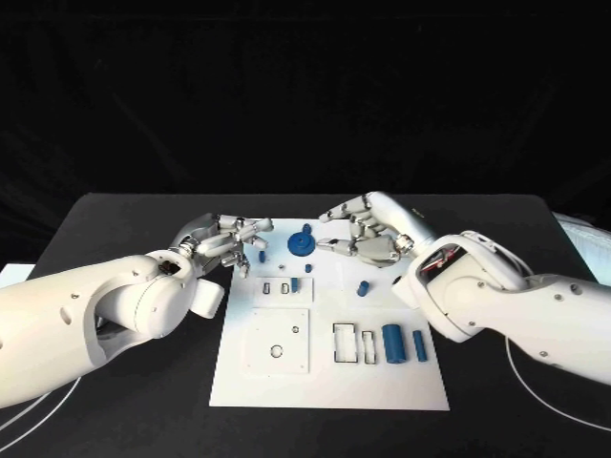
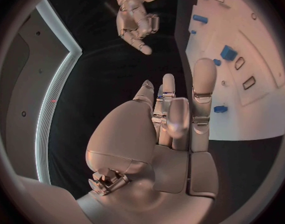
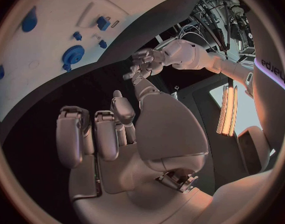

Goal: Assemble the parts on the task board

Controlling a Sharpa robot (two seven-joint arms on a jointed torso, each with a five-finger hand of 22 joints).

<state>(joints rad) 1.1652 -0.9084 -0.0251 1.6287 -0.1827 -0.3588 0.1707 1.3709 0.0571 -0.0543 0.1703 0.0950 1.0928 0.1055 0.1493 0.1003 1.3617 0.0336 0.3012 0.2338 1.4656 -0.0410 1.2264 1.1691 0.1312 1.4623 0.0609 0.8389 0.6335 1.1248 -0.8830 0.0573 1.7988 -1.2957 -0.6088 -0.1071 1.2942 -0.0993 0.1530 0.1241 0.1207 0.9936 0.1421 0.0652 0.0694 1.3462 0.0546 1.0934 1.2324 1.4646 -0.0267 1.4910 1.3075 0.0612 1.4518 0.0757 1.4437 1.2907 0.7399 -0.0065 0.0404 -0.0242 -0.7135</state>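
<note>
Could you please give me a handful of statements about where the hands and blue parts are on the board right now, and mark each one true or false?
1. The round blue gear part sits at the far end of the white task board, between the two hands. True.
2. The left hand grips the gear. False: it holds nothing, and its fingers hover beside the board's far left corner.
3. Two blue cylinder parts lie side by side near the board's right edge. True.
4. The right hand rests flat on the black table. False: it hovers over the board's far end, fingers curled, holding nothing visible.
5. The board lies on the table. True.
</note>
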